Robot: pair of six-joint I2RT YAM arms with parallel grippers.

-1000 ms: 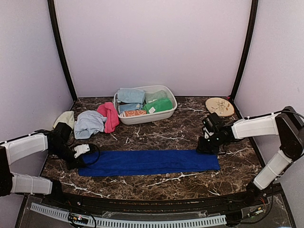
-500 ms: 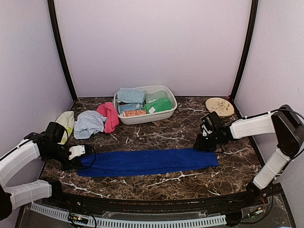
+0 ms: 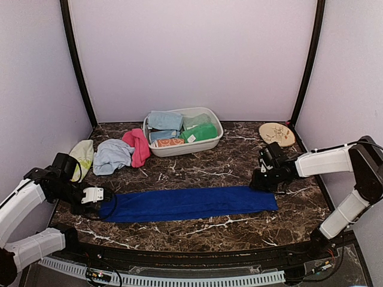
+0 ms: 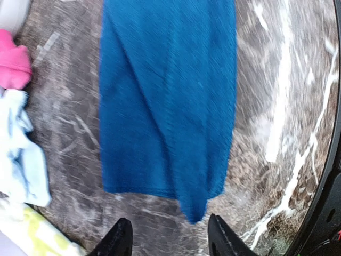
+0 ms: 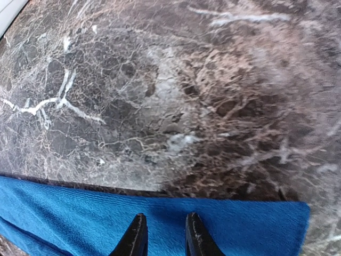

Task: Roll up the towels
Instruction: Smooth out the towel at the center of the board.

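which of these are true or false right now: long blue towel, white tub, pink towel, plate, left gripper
1. The long royal blue towel lies unrolled, flat on the dark marbled table. True.
2. The white oval plastic tub is empty. False: it holds a pale blue cloth, a green cloth and more.
3. The left gripper is open, with the blue towel's end just ahead of its fingertips. True.
4. The pink towel lies inside the tub. False: it lies on the table, left of the tub.
5. The round tan patterned plate sits at the far left corner. False: it is at the far right.
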